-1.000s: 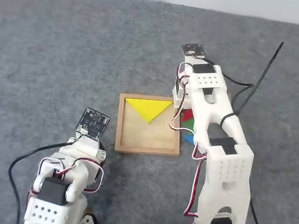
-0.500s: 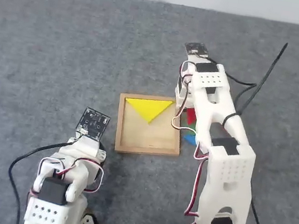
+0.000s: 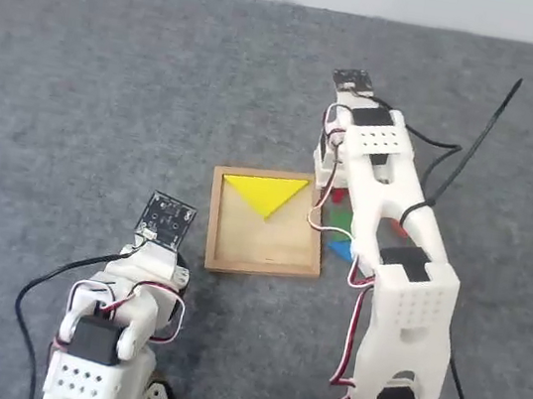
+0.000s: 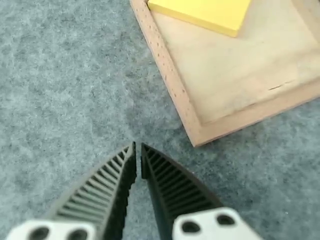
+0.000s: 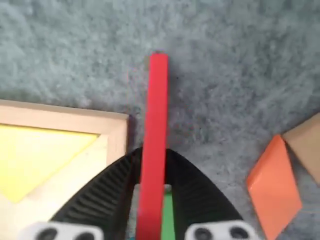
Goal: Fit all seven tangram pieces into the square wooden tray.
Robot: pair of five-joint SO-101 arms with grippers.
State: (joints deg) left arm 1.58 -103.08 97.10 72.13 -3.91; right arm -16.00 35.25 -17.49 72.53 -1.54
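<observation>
Left gripper (image 4: 138,147): fingers drawn together with nothing between them, over the grey mat (image 4: 60,75), near the wooden tray's (image 4: 165,75) nearest corner on that arm's side. The tray holds one yellow triangle (image 3: 265,194) against its far rim. Right gripper (image 5: 152,152): clamped on a red piece (image 5: 156,110) held edge-on, just outside the tray's far corner. A green piece (image 5: 168,212) lies beneath the jaws, and an orange piece (image 5: 272,182) lies apart on the mat.

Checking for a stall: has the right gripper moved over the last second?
Yes. The right gripper, holding the red piece, has shifted slightly toward the table's far side, judged against the wooden tray's right edge.
</observation>
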